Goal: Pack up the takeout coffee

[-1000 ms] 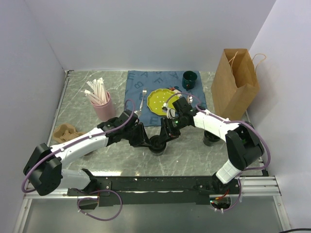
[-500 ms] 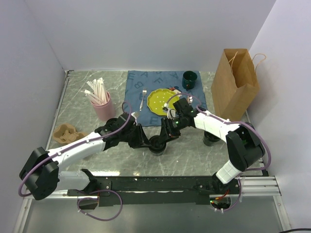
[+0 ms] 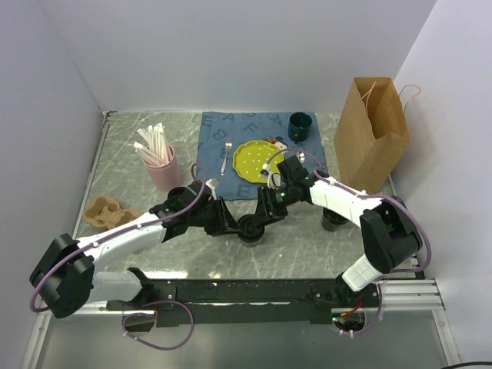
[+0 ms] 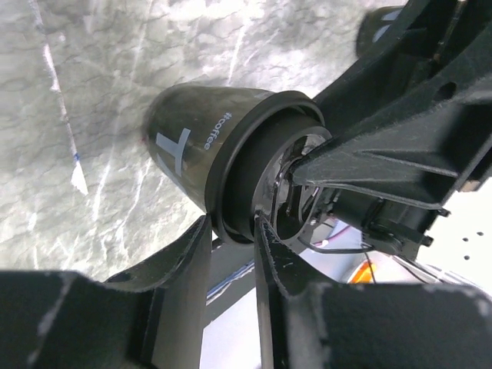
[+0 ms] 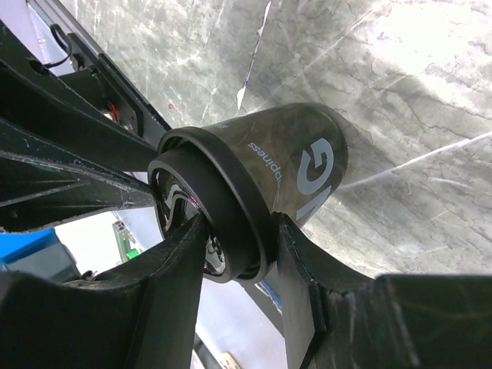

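Note:
The takeout coffee (image 3: 251,229), a black cup with a round black lid, stands on the marble table near the front middle. My left gripper (image 3: 233,224) reaches it from the left and my right gripper (image 3: 268,214) from the right. In the left wrist view the cup (image 4: 196,142) has white lettering, and my left gripper (image 4: 233,231) is closed on the rim of its lid (image 4: 246,165). In the right wrist view my right gripper (image 5: 238,231) pinches the lid rim (image 5: 219,196), one finger on the lid's top and one against the cup (image 5: 296,165).
A brown paper bag (image 3: 373,134) stands open at the right. A second black cup (image 3: 334,221) is behind the right arm. A blue cloth (image 3: 211,142) holds a yellow plate (image 3: 252,160), fork (image 3: 226,154) and green mug (image 3: 299,125). A pink straw cup (image 3: 160,165) and cardboard carrier (image 3: 104,211) sit left.
The left arm's forearm has swung lower and leftward while its gripper stays at the cup. The right gripper has hardly moved. The cup has stayed in place.

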